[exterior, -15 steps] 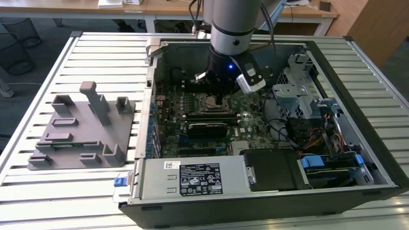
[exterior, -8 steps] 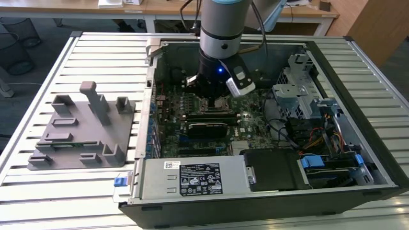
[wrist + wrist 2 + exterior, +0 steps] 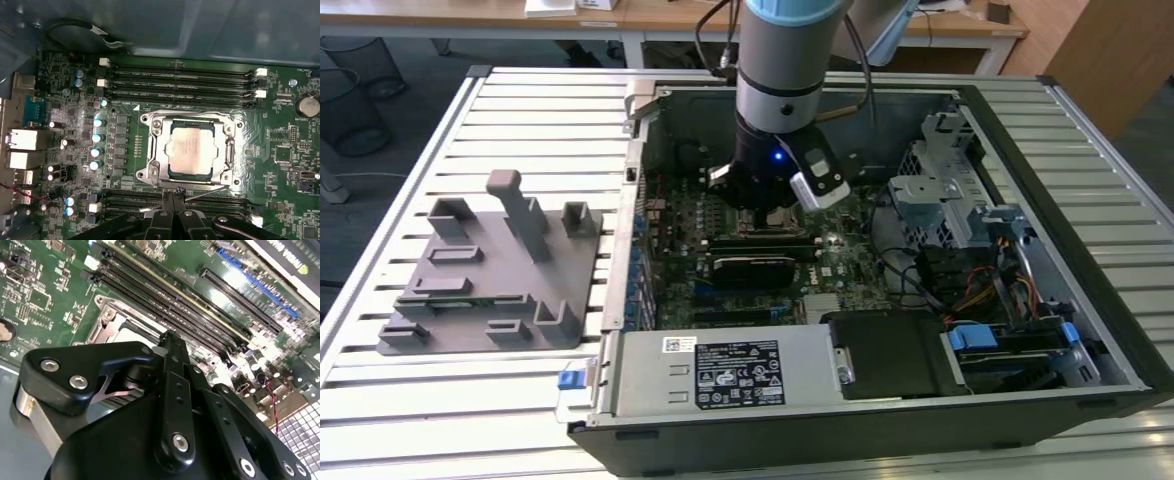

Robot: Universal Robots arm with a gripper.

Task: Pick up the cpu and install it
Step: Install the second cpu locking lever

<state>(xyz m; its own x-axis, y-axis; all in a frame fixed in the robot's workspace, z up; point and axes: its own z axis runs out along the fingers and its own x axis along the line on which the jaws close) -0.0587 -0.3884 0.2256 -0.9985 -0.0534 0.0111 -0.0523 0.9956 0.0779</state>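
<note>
Slatted metal tabletop (image 3: 480,400) carried everything we saw, with an open computer case (image 3: 1067,330) lying on it, and office desks stood in the background. We found the cpu (image 3: 192,150), a small square chip with a silvery top plate, seated flat inside the socket frame (image 3: 150,167) on the green motherboard (image 3: 285,175); in the second wrist view a pale corner of it (image 3: 131,333) showed just beyond the gripper body. Rows of dark memory slots (image 3: 180,80) ran along two opposite sides of the socket, and a line of small capacitors (image 3: 97,142) stood beside it. We saw the gripper (image 3: 172,207) directly over the socket area, its black fingers (image 3: 172,390) pressed together with no gap between them and nothing held, the tips close to the socket frame's edge rather than on the chip. In the exterior view the arm (image 3: 781,60) reached straight down into the case, its wrist lit by a small blue light. Outward from there, we noted a drive cage (image 3: 947,190) toward the exterior view's right, a labelled power supply (image 3: 720,375) near the front, and a grey plastic holder block (image 3: 487,275) with upright posts on the tabletop to the exterior view's left, well apart from the case.
</note>
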